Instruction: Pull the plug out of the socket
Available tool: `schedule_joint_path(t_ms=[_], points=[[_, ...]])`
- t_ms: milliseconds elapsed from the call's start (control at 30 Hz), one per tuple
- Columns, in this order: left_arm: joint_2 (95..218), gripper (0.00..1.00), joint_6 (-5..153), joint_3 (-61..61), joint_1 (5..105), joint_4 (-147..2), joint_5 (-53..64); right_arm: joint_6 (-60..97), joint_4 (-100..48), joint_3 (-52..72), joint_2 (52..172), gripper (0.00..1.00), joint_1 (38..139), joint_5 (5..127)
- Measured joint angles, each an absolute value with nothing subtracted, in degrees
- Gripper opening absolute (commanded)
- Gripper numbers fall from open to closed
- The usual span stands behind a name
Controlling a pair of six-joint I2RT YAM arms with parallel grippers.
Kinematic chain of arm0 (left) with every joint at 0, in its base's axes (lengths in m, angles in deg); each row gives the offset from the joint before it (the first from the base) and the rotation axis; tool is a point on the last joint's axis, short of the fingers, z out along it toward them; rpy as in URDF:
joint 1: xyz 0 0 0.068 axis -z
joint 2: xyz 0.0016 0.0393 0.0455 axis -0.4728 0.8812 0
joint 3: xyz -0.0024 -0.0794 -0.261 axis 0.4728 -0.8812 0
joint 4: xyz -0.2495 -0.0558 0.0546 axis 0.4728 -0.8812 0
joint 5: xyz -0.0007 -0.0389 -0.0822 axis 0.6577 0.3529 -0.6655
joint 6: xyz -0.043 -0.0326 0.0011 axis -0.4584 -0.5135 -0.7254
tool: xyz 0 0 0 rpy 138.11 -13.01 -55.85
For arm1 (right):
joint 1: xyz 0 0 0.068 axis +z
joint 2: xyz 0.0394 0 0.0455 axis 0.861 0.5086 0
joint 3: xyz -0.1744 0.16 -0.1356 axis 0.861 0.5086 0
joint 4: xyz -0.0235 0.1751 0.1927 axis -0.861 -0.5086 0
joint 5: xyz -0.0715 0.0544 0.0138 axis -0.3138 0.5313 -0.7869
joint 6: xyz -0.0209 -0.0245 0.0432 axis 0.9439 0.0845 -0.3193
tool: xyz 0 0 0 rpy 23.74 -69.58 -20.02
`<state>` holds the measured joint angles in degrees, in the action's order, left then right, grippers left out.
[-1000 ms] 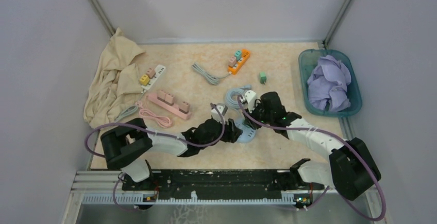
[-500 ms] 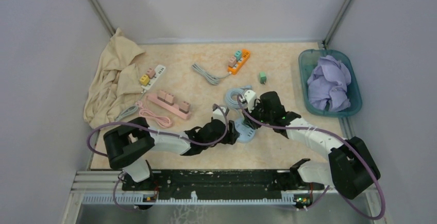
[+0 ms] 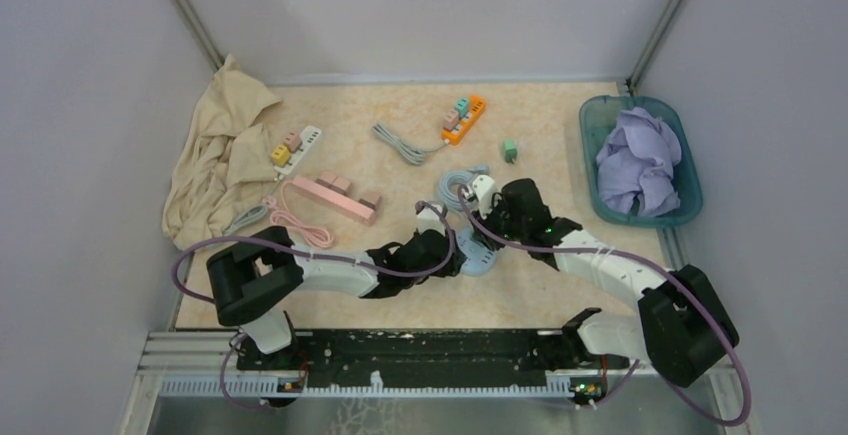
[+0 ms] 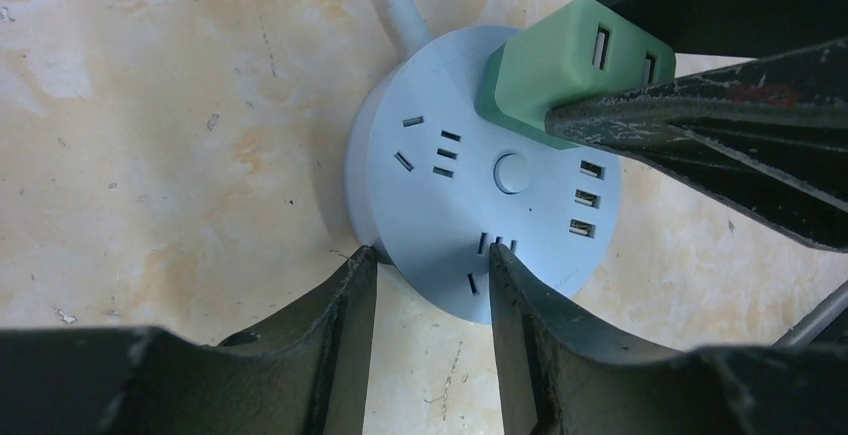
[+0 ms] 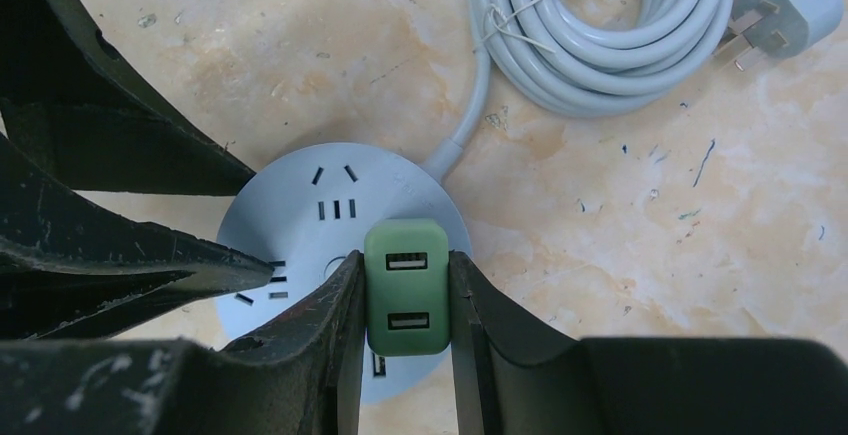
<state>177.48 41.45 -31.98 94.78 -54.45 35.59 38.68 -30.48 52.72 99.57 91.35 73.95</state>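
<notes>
Two grippers: both are set at the one round socket (image 4: 440,215), which lies on the table (image 4: 150,155) between the arms.
Right gripper (image 5: 405,265): it is closed narrow on the green plug (image 5: 405,300), with one finger pressed flat against each long side; the face with the two USB slots is seen between the fingers.
Left gripper (image 4: 432,255): the jaws stand partly apart with nothing clamped between them. One tip is set at the socket's near rim and the other over its top face. Whether the socket is being pressed down cannot be told.
Plug, place: it is seated upright in the top face of the socket, close to the rim.
Plug, handling: it is judged small, light and rigid, with smooth plastic and rounded corners, so slipping is the likely fault. The pins are expected to be held by friction.
Hold: the flat long sides, taken low on the body, are judged best. A straight pull along the pins is called for, since twisting could bend them.
Socket, handling: it is judged light enough to be lifted with the plug unless it is held down.
Cord (image 5: 600,25): it is coiled and tied beside the socket, so little anchoring is expected from it.
</notes>
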Motion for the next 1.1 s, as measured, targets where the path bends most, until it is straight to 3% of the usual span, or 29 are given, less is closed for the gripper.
schedule_joint_path(t_ms=[333, 767, 1100], points=[[177.8, 0.43, 39.6, -32.0, 94.7, -54.2, 38.3, 37.6, -31.6, 49.7, 102.2, 0.00, 96.7, 64.2], [178.9, 0.43, 39.2, -32.0, 94.8, -51.8, 38.8, 38.1, -30.1, 53.0, 99.1, 0.00, 90.4, 73.5], [179.0, 0.43, 39.8, -32.0, 94.4, -51.6, 39.2, 34.1, -26.8, 53.2, 100.1, 0.00, 96.5, 62.3]])
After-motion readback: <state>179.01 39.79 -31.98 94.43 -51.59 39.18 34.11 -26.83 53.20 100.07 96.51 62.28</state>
